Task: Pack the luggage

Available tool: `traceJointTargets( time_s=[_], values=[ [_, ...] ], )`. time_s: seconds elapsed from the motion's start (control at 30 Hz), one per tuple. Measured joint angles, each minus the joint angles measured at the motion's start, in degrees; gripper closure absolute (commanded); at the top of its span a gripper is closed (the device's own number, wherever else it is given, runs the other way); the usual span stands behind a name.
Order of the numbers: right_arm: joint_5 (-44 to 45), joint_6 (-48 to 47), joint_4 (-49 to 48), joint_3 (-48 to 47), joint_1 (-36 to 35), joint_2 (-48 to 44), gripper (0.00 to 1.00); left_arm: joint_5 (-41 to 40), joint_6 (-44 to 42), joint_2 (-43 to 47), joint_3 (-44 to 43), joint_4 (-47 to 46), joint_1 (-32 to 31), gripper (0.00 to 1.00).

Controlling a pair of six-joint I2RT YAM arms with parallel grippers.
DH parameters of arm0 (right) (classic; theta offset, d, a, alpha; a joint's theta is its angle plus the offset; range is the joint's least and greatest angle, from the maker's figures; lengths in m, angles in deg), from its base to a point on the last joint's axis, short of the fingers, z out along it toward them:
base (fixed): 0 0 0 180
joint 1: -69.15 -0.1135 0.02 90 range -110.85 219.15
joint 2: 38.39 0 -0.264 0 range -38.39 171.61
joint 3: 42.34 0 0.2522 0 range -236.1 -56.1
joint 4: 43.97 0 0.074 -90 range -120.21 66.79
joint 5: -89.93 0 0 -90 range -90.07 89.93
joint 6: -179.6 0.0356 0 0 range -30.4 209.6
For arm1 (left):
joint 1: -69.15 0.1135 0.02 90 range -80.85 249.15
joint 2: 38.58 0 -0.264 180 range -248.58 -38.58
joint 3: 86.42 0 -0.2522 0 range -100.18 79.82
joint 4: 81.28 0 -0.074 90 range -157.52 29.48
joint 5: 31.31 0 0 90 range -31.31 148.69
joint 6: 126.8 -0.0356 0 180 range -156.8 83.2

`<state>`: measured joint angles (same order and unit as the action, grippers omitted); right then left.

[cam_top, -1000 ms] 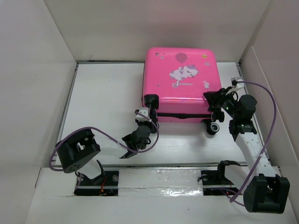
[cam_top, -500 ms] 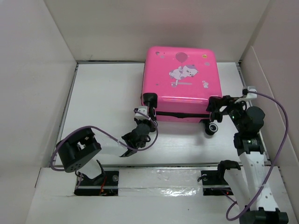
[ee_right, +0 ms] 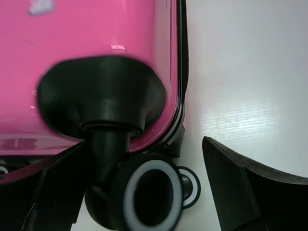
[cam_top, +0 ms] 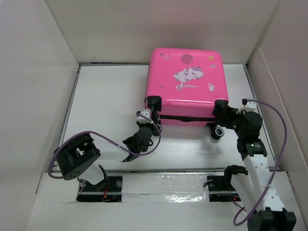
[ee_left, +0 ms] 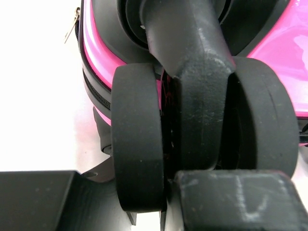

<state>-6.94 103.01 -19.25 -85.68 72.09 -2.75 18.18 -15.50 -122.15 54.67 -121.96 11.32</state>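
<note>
Jaws first: the left gripper (cam_top: 146,117) looks pinched tight on one disc of the left caster (cam_top: 154,102), while the right gripper (cam_top: 223,112) stands wide apart, a finger to either side of the right caster (cam_top: 219,132), gripping nothing. The luggage (cam_top: 185,82) lies flat and closed at the far side of the table (cam_top: 106,101), sticker shell up, wheels facing the arms.

So which step is this? By the look of it, packing proper is not begun. The shell is shut and both arms are at the wheeled edge, most likely to shift or turn the case into a better spot for opening. The next move calls for the right jaws to close squarely on that caster, or to back off clear. With only the left arm gripping, a pull would likely swing the case round, and a swivelling caster is a slippery handle.

Now the views. From above, the whole case and both arms show, but not the grip itself. The left wrist camera fills with the black twin wheel wedged between the fingers (ee_left: 38,202), plus a small zip pull (ee_left: 72,21) at the seam. The right wrist view shows clear table beside the one finger (ee_right: 245,192) and a white-ringed wheel
</note>
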Motion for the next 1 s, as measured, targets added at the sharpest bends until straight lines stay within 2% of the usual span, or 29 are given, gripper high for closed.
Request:
traceJointTargets(
  time_s=[0.13,0.23,0.27,0.3,0.37,0.4,0.43,0.47,0.67,1.0],
  values=[
    [-3.5,-0.9,0.1,0.0,-0.3,6.1,0.03,0.5,0.0,0.2,0.1,0.1,0.6,1.0],
    [-5.7,-1.4,-0.2,0.0,-0.4,6.4,0.11,1.0,0.0,0.2,0.1,0.2,0.9,1.0],
    [-6.1,-1.6,-0.3,0.0,-0.4,6.4,0.17,1.1,0.0,0.2,0.1,0.1,0.9,1.0],
    [-6.3,-1.6,-0.4,-0.1,-0.5,6.4,0.39,1.2,0.0,0.2,0.1,0.1,0.9,1.0],
    [-6.4,-1.7,-0.9,-0.5,-0.8,6.5,0.63,1.5,-0.1,0.2,0.1,0.1,1.0,1.0],
    [-6.1,-1.7,-1.1,-0.6,-1.1,6.9,0.86,1.5,-0.1,0.2,0.1,0.1,1.2,1.0],
    [-5.4,-1.6,-1.2,-0.6,-1.1,7.3,0.94,1.7,-0.1,0.2,0.1,0.2,1.3,1.0],
    [-4.9,-1.5,-1.2,-0.8,-1.3,7.7,0.98,1.7,-0.2,0.2,0.1,0.2,1.4,1.0],
    [-4.7,-0.2,-1.3,-1.0,0.6,7.3,1.0,2.4,-0.9,0.5,0.1,1.2,1.7,1.0],
    [-17.0,1.9,-1.3,-1.1,9.6,7.5,1.0,5.1,-3.0,3.3,0.0,6.4,1.6,1.0]
  ],
)
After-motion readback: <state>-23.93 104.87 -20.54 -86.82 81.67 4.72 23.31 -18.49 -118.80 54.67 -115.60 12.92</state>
